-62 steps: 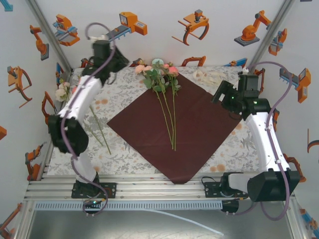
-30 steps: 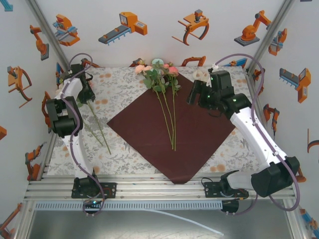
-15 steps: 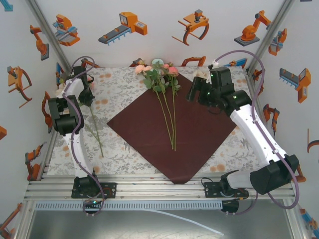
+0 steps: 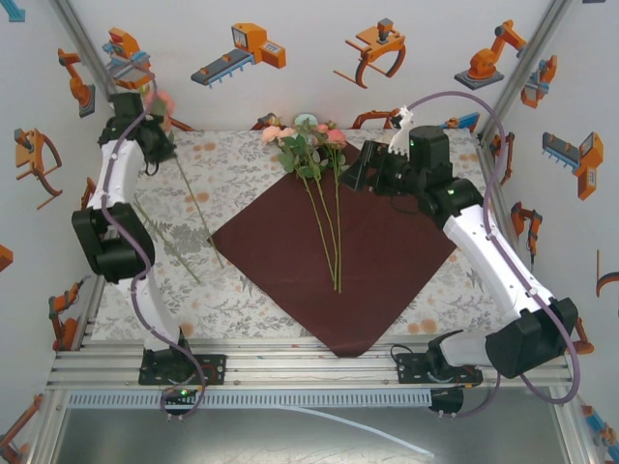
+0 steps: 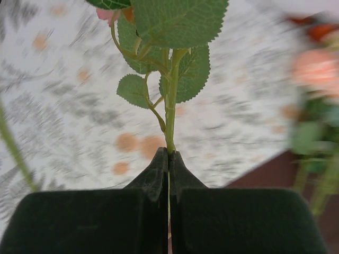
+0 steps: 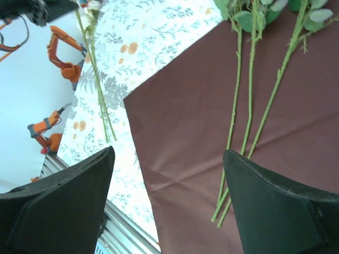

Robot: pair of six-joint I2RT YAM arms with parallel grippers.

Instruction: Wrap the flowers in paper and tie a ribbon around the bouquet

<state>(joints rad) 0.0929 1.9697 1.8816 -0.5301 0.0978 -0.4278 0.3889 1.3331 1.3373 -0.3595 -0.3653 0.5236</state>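
Lifted off the desk [image 4: 242, 179] since a second ago: one rose [image 5: 170, 106], clamped in the left fingers [image 5: 168, 164]. Three flowers [image 4: 324, 213] were already laid on the paper [image 4: 387, 261]. Right fingers [image 4: 366, 177] were spread, empty. Wrapping and tying weren't started.

Leaf-print table [image 4: 242, 164] — dark red paper [image 4: 387, 261] lying flat, diamond-wise, at centre.

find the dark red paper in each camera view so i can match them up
top external: the paper lies as a diamond in the middle of the table.
left wrist: one blurred corner of it sits at lower right.
right wrist: it covers the centre and right.
shared landmark: the flowers lying on it, with stems at upper right in the right wrist view and a blur at the right edge in the left wrist view.
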